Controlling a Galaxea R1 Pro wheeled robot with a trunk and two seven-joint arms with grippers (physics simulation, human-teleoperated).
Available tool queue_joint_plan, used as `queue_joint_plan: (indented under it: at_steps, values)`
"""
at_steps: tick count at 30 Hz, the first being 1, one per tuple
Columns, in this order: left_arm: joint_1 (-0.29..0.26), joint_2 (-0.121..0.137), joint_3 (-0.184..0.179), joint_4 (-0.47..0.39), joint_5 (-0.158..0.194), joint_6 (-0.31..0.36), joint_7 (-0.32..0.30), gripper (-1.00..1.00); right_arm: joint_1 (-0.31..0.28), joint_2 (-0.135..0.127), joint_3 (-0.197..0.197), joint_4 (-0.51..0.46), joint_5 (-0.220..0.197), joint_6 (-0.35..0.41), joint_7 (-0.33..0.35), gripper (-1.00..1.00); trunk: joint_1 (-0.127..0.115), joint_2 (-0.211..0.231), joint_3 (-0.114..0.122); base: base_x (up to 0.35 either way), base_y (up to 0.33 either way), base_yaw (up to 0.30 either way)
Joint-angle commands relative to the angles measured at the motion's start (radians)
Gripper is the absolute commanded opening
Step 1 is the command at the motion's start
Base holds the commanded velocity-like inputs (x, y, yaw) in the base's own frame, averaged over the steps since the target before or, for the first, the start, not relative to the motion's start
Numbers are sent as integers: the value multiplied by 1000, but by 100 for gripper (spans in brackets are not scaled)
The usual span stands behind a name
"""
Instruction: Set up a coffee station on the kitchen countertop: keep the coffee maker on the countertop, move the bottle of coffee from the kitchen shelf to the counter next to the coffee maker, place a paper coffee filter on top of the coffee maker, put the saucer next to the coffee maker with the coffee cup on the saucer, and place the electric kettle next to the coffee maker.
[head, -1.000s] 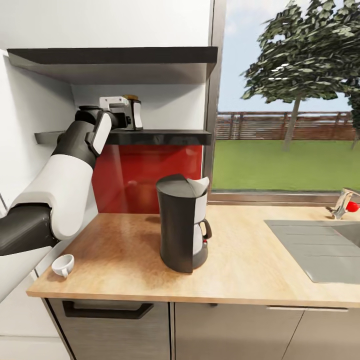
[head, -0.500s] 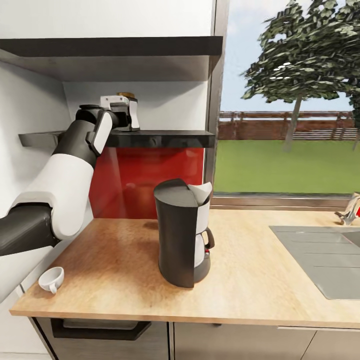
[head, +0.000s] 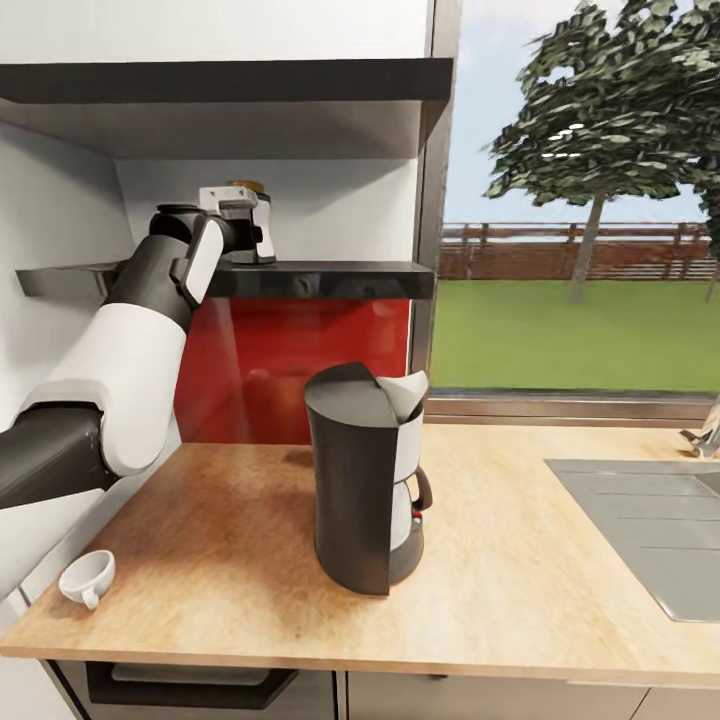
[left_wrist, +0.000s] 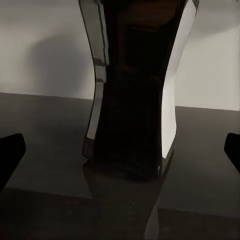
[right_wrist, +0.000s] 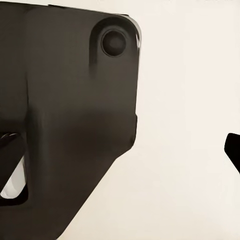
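1. A light-wood countertop (head: 250, 560) runs under a window; a red panel backs it, below a thin black shelf (head: 320, 277).
2. The coffee maker (head: 362, 478) stands mid-counter, a white filter (head: 405, 393) on top; a white cup (head: 85, 578) stands upright near the counter's left edge.
3. The bottle (left_wrist: 132, 85), dark, waisted and glossy, stands upright on the shelf; its tan lid shows in the head view.
4. The left gripper (head: 243, 228) sits at the bottle, fingers (left_wrist: 10, 152) spread wide on either side, gripping nothing.
5. The right gripper's fingertips (right_wrist: 232, 147) sit far apart.
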Motion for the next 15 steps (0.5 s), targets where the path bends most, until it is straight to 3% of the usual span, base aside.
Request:
queue_joint_plan:
  at_steps: [1,7,15]
  values:
    - [-3,-1,4,0,-2,4,3,100,1,0,8,-1,-8,-1,-4,100,0,0,0,7,0,0]
    - [-73,3,3,15,-1,7,4,100,1,0,9,0,-8,-1,-3,100,0,0,0,1,0,0]
    - [-77,1,2,13,-3,7,6,100,1,1,9,0,-8,-1,-3,100,0,0,0,0,0,0]
